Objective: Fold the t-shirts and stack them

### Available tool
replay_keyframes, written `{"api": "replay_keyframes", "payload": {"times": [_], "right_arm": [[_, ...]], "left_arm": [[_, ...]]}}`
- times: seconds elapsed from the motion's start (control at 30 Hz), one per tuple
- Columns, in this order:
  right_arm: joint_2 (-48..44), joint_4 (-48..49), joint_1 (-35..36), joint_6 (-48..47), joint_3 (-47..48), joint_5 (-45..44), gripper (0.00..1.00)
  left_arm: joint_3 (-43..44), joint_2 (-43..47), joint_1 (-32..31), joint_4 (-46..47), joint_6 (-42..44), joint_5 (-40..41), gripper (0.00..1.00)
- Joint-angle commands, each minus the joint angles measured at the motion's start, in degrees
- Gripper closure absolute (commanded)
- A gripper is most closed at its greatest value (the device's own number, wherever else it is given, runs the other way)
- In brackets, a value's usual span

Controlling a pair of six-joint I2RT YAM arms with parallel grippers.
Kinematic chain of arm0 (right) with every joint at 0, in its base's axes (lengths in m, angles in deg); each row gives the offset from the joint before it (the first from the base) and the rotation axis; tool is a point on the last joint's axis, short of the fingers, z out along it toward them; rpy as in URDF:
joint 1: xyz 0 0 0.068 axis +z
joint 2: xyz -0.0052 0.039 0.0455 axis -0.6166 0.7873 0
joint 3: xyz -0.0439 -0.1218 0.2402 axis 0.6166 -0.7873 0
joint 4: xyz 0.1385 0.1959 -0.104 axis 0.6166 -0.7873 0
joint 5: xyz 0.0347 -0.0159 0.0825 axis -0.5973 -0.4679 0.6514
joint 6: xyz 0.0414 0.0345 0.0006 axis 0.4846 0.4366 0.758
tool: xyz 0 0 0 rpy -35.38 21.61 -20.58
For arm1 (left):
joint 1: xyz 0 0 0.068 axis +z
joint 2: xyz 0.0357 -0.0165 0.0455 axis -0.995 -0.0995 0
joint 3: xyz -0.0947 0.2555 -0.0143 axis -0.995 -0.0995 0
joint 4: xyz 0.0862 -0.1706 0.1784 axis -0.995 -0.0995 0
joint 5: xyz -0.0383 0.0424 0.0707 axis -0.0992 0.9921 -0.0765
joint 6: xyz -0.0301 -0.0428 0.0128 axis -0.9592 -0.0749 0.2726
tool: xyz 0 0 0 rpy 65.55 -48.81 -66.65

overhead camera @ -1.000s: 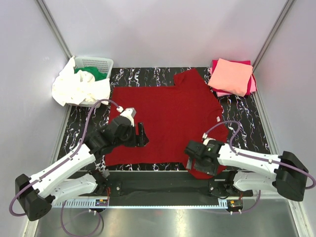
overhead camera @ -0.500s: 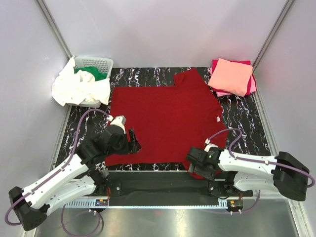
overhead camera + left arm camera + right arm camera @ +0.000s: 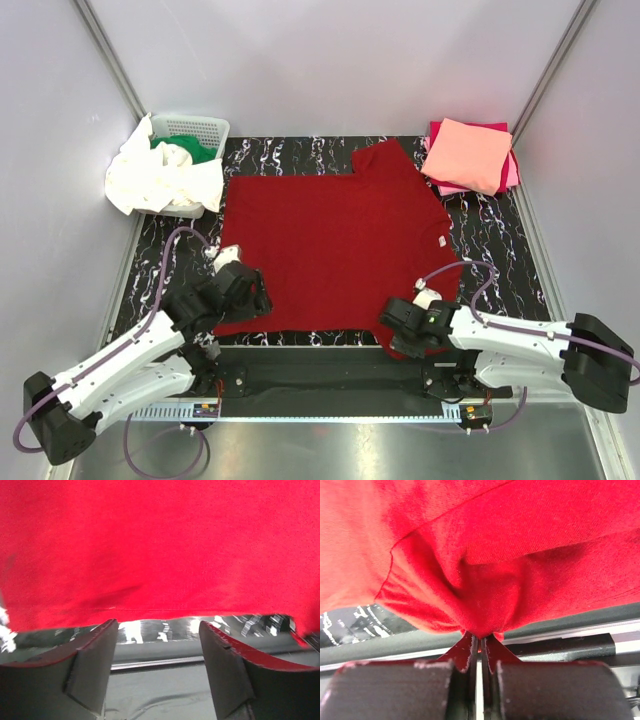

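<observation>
The dark red t-shirt (image 3: pixel 340 250) lies spread flat over the middle of the tabletop (image 3: pixel 500 250). Its collar end is toward the right edge and one long side runs along the near edge. Its near sleeve droops over that edge, right of centre.

The right gripper (image 3: pixel 479 639) pinches that sleeve, its fingers pressed together on a thick, crumpled wad of cloth rather than a clean single edge. That is the first risk: a lift from here would likely drag up several layers in a bunch, and the fold would land lumpy or skewed. The cloth could also slide out of so small a bite once the shirt's weight comes onto it.

The left gripper (image 3: pixel 159 625) sits at the shirt's near-left corner with its fingers spread and nothing between them. The hem lies just ahead of the tips, apart from them. If it closes where it is, it probably catches only air or the tabletop. If the right side rises alone, the shirt would twist and pull toward the near edge.

At the far right corner the salmon pink shirt (image 3: pixel 468 155) rests folded on the magenta shirt (image 3: pixel 512 172). At the far left corner the white shirt (image 3: pixel 150 180) and green shirt (image 3: pixel 185 148) spill from the basket (image 3: pixel 205 125).
</observation>
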Motion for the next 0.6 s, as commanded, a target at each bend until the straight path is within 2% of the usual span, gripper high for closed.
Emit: {"api": "replay_keyframes", "payload": {"times": [0.0,0.13,0.3,0.57], "right_arm": [[-3.1,-2.4,0.3,1.0,0.9,-4.1,1.00],[-6.6,-6.1,0.3,1.2,4.3,-6.8,1.00],[-10.7,-11.7,0.0,1.5,9.2,-14.7,1.00],[-8.5,-13.1,-0.7,-2.7,15.6,-17.6,1.00]], "left_arm": [[-0.1,0.5,0.3,-4.1,-6.4,7.3,0.23],[-1.0,2.4,3.4,-6.0,-10.3,7.4,0.19],[-3.7,4.4,4.9,-6.8,-15.2,4.8,0.20],[-7.1,0.2,3.9,-7.2,-18.7,4.6,0.25]]}}
